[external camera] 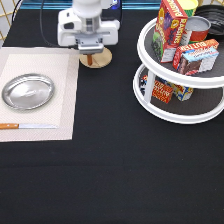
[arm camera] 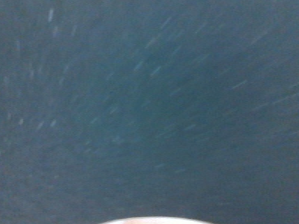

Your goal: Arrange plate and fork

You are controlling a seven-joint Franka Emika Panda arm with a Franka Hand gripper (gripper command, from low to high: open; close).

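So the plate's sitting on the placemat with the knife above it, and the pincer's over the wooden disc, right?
Not quite. In the exterior view the knife lies below the plate, toward the view's bottom, not above it. The rest holds: the plate is on the placemat, and the pincer is over the wooden disc.

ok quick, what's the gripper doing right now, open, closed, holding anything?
Gripper: over the wooden disc at the exterior view's top, beside the placemat; open or closed cannot be told, but it is holding something thin.
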